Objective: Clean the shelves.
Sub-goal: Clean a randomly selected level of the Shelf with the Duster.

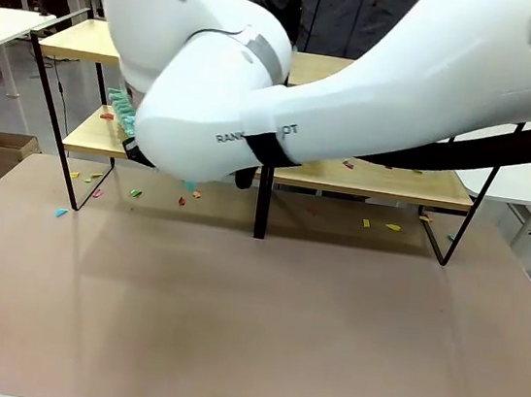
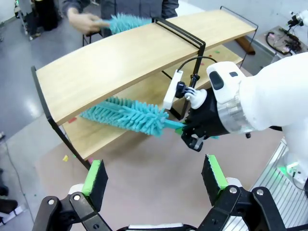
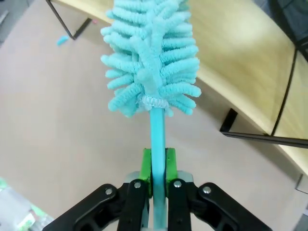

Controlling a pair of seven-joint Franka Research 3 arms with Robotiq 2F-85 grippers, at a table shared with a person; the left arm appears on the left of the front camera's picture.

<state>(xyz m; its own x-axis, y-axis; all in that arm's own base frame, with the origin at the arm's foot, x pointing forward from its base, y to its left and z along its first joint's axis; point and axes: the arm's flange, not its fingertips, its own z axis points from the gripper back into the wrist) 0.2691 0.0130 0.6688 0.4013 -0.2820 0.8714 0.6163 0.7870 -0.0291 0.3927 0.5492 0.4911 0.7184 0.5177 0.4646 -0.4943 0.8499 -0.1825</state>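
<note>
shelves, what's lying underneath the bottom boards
Small coloured scraps lie scattered on the tabletop under the shelves' lower boards, near the left legs and toward the right. The right arm, holding a teal duster, covers a stretch left of the central post, so anything there is hidden.

Shelves (image 2: 120, 60): two tiers, light wooden boards, thin black frame, standing upright.
</note>
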